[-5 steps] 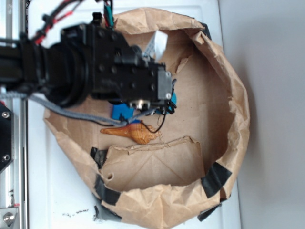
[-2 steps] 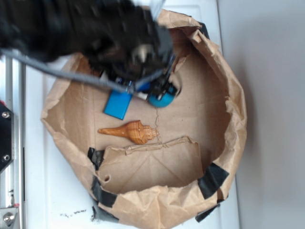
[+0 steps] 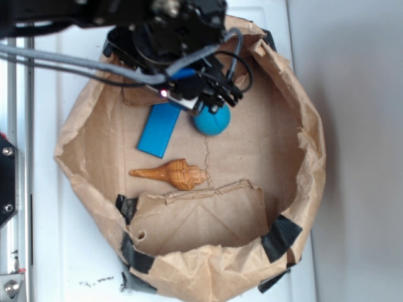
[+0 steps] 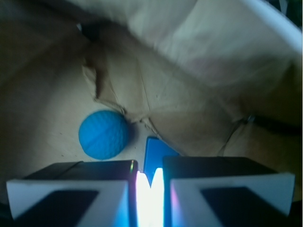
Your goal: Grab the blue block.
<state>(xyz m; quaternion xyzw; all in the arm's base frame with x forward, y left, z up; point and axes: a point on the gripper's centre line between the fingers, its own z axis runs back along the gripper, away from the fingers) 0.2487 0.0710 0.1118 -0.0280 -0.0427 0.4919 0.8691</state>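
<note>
Blue block (image 3: pixel 160 129) lies flat on the brown paper floor of the crumpled paper-bag basin (image 3: pixel 302 113), long axis tilted, upper end tucked under the arm's wrist. Gripper (image 3: pixel 214 94) hangs over the basin's upper rim area, w/ fingertips over the block's upper end.

Wrist view: the two pads (image 4: pixel 71 189) sit nearly together, only a thin bright slit btwn them, nothing gripped; block (image 4: pixel 158 153) shows just beyond the slit, ball (image 4: pixel 103 134) to its left, apart from it. A torn paper flap (image 4: pixel 142 94) rises right behind both, so little room on that side.

Orange seashell (image 3: pixel 173 173) lies below the block, close but not touching. Basin's right half is open floor; folded flap (image 3: pixel 201 214) covers the lower part.
</note>
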